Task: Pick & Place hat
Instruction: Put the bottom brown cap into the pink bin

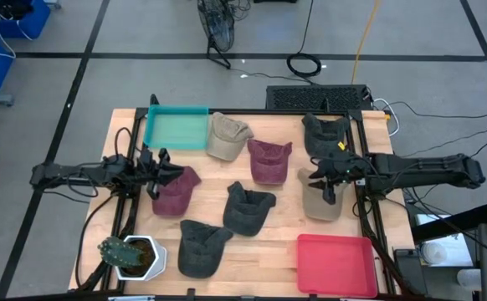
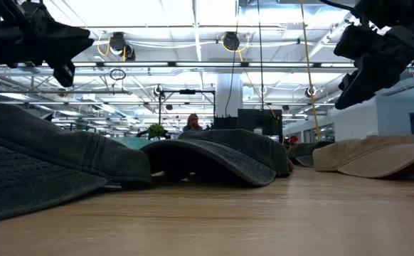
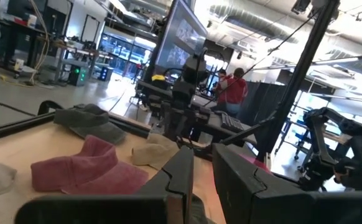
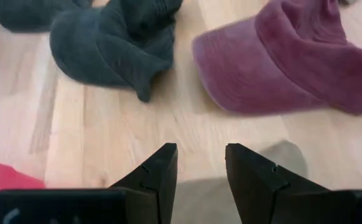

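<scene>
From the low camera we see only slices of the scene: a dark cap fills the near left corner and is cut off by the frame, the tan hat [image 2: 374, 155] shows as a low mound on the right, and both end effectors hang in from the top edge, partly out of frame. In the right wrist view the tan hat [image 4: 280, 163] is mostly hidden behind the fingers, so we cannot tell whether they touch it.

From above, the right end effector [image 1: 325, 186] sits over the upper edge of the tan hat [image 1: 319, 205], on the right side of the surface [image 1: 277, 226]. Its fingers [image 4: 159, 174] stand spread, with a clear gap between them and nothing pinched there. A maroon hat [image 4: 293, 56] and a dark grey hat [image 4: 103, 43] lie ahead of it on the wood.

The right arm reaches in flat from the right edge, wrist bent down toward the tan hat. The left arm stretches in from the left edge, and the left end effector [image 1: 158, 171] hovers at the upper left of another maroon hat [image 1: 176, 191]. Its fingers [image 3: 180, 177] stand only a narrow slit apart; we cannot tell whether they pinch anything.

A green tray [image 1: 176, 128] lies at the far left, a red tray [image 1: 337, 263] at the near right.
</scene>
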Motion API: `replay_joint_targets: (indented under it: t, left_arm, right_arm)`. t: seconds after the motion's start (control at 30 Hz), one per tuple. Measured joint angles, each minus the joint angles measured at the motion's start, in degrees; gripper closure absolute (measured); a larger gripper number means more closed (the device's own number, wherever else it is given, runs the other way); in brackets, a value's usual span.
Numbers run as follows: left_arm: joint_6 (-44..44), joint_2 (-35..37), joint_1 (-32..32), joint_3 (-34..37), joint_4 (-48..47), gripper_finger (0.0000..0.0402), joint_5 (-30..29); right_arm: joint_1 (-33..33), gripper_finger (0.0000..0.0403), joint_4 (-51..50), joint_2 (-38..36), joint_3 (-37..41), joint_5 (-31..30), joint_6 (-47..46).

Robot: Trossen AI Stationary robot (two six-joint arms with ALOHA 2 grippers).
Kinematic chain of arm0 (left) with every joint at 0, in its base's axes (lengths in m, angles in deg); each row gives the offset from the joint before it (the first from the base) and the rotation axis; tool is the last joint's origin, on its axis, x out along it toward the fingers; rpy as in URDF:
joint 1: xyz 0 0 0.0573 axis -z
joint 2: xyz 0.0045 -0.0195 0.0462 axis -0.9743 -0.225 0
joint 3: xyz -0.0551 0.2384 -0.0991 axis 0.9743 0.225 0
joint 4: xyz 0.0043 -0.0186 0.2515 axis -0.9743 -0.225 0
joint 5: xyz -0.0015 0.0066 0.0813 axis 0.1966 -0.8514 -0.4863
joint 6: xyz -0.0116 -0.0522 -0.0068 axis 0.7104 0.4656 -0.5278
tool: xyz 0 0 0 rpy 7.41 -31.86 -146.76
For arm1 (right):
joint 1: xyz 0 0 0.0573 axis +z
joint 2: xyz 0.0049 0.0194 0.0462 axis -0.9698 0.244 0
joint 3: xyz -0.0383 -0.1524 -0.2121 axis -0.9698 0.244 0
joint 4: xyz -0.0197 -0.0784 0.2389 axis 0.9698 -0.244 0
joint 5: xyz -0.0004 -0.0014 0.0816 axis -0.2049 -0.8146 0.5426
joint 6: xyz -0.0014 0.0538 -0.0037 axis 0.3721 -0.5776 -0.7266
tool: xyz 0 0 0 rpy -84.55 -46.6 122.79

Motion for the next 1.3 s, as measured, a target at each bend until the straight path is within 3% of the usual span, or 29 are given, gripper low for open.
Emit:
replay_joint_targets:
  t: [0.23,0.4,0.7,0.87,1.13,1.3]
  left_arm:
    - [-1.83,-4.02,1.67,0.0,2.24,0.0337,0.11]
    - [-2.94,-5.23,2.66,0.0,2.26,0.0337,0.15]
    - [-3.16,-5.9,4.09,0.0,2.0,0.0337,0.11]
    - [-3.18,-5.89,4.88,0.0,1.69,0.0337,0.09]
    - [-4.15,-5.89,5.12,0.0,1.79,0.0337,-0.35]
    - [-4.25,-5.89,5.12,0.0,1.06,0.0337,-0.37]
  right_arm:
    - [3.04,0.0277,-6.59,2.19,-5.85,-2.15,-1.17]
    - [4.96,0.0272,-9.31,5.81,-5.97,-2.28,-2.5]
    - [6.27,0.0209,-10.55,11.33,-6.05,-6.4,-3.99]
    - [6.25,0.0187,-11.04,11.34,-6.41,-4.91,-3.83]
    - [4.98,0.0194,-25.76,15.13,-14.1,-5.07,-3.98]
    - [5.27,0.0192,-29.21,17.34,-13.5,-3.22,-6.12]
